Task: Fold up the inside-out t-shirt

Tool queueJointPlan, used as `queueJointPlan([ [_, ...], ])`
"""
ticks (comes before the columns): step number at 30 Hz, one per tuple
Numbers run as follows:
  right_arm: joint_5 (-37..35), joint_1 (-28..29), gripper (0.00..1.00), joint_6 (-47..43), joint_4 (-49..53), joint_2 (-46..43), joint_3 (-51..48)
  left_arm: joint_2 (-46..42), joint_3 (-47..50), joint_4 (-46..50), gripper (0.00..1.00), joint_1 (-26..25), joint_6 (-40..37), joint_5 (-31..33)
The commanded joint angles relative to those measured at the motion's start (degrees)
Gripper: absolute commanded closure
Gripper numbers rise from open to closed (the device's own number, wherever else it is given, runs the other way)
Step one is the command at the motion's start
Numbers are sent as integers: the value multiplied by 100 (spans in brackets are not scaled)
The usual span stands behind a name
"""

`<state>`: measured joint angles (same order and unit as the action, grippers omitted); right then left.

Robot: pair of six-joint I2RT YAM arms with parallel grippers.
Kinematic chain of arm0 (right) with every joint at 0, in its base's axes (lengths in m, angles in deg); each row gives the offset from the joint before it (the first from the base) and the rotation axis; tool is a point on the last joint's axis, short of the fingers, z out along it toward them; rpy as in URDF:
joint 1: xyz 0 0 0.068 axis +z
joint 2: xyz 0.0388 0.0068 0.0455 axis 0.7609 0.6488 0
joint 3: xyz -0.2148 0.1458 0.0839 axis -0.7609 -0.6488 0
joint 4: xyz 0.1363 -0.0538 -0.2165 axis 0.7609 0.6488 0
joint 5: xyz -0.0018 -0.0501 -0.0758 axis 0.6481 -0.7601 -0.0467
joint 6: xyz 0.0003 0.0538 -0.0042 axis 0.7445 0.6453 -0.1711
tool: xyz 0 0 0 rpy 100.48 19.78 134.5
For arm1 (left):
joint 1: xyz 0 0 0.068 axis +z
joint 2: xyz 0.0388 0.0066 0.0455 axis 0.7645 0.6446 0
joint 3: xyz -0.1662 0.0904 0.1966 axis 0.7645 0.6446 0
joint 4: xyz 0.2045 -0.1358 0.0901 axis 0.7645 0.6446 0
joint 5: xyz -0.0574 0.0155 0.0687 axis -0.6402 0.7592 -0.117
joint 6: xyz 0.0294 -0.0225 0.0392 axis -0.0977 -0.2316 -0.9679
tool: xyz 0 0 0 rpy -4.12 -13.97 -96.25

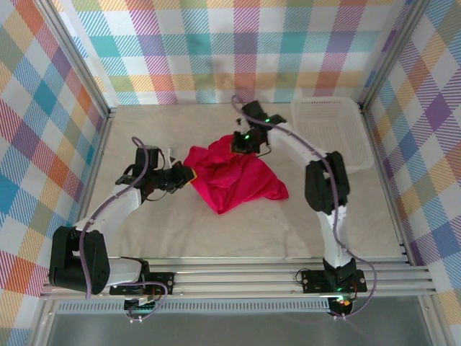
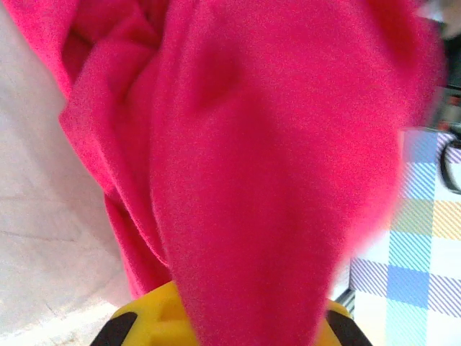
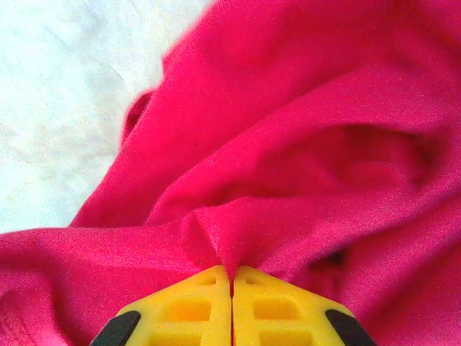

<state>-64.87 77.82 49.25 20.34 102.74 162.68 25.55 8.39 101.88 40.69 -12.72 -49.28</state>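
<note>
The inside-out t-shirt (image 1: 232, 176) is a crumpled crimson heap in the middle of the table. My left gripper (image 1: 186, 175) is at its left corner, shut on a band of the cloth. In the left wrist view that cloth (image 2: 274, 180) hangs over the yellow fingers (image 2: 148, 317) and hides the tips. My right gripper (image 1: 241, 141) is at the shirt's far edge. Its yellow fingers (image 3: 194, 310) are pressed together, with a pinch of the red fabric (image 3: 230, 238) caught between them.
A white plastic basket (image 1: 333, 126) stands at the back right, close beside the right arm. Checked walls close the table on three sides. Bare table (image 1: 238, 238) lies in front of the shirt.
</note>
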Motion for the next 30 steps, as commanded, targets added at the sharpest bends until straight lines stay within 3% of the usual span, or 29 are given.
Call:
queueJointPlan([
  [1, 505, -358, 100, 126, 251, -1328, 97, -235, -471, 593, 100, 274, -482, -78],
  [10, 1947, -665, 100, 526, 989, -2675, 202, 32, -1178, 579, 100, 314, -764, -526],
  [18, 2655, -699, 100, 1022, 925, -3221, 679, 50, -1714, 967, 100, 316, -1116, -1639],
  [24, 2127, -851, 100, 816, 802, -3094, 42, 316, -2001, 1654, 100, 319, -1684, -1172],
  [28, 1155, -969, 100, 581, 572, -1958, -550, 1152, -1797, 1581, 97, 319, -1477, -1090],
  [30, 1158, -969, 100, 569, 493, -1212, -443, 1369, -1553, 1361, 94, 317, -1277, -954],
])
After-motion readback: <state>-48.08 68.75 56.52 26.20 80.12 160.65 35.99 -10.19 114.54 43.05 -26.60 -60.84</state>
